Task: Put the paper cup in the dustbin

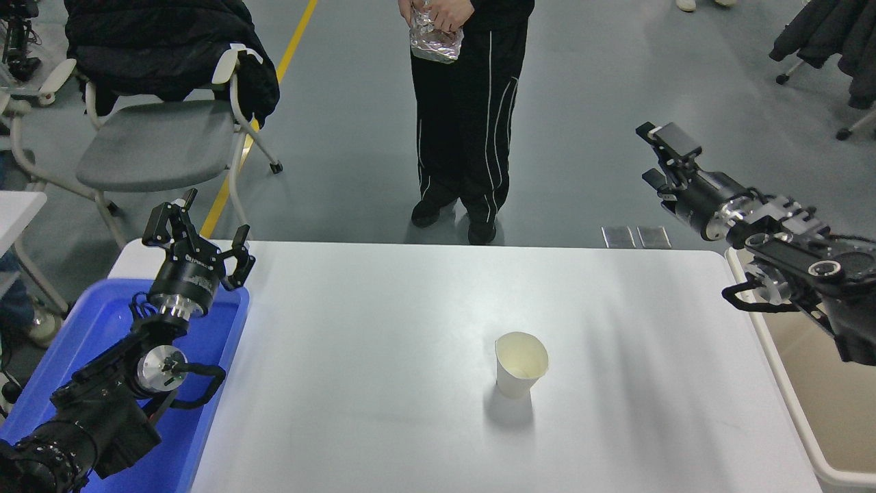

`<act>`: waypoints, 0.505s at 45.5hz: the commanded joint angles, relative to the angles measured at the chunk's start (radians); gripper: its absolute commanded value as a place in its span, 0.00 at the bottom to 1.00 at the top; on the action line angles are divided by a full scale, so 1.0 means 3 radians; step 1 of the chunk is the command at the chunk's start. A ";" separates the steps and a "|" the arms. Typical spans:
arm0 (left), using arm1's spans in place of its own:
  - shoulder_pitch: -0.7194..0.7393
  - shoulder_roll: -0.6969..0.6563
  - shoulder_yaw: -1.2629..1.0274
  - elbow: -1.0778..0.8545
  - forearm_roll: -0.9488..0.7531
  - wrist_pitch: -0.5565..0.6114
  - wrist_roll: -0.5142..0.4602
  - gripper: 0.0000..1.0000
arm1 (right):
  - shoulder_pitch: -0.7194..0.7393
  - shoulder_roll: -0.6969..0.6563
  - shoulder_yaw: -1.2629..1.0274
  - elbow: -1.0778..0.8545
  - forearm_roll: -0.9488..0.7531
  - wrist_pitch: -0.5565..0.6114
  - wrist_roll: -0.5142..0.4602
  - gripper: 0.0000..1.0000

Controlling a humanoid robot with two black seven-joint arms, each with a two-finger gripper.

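The paper cup (521, 363) stood upright on the white table (383, 356), right of centre and toward the near edge, its cream inside open to the camera and its rim slightly squashed; nothing touched it. The dustbin (787, 397), beige with a thick white rim, sat against the table's right edge, well apart from the cup. The right gripper (658, 154) was raised high above the table's far right corner, pointing up and to the left, far from the cup; whether its fingers were spread or pressed together could not be told from this angle. The left gripper (198, 236) was parked at the lower left over a blue tray (205, 411), its fingers spread and holding nothing. Beyond the table's far edge a person (465, 130) in dark striped trousers stood holding a crumpled foil packet (435, 40); a grey chair (154, 147) draped with a black jacket stood at upper left
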 commanded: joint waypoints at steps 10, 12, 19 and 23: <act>0.0000 0.0000 0.0000 0.0000 0.0000 0.0000 -0.0002 1.00 | 0.1138 0.0026 -0.1412 0.0649 -0.0055 0.0690 -0.1001 1.00; 0.0000 0.0000 0.0000 0.0000 0.0000 0.0000 0.0003 1.00 | 0.1235 0.0026 -0.1534 0.0736 -0.0121 0.0751 -0.1002 1.00; 0.0000 0.0000 0.0000 0.0000 0.0000 0.0000 -0.0002 1.00 | 0.1552 0.0098 -0.1745 0.1145 -0.0413 0.0884 -0.1017 1.00; 0.0000 0.0000 0.0000 0.0000 0.0000 0.0000 -0.0002 1.00 | 0.1680 0.0118 -0.1755 0.1350 -0.0531 0.1043 -0.1017 1.00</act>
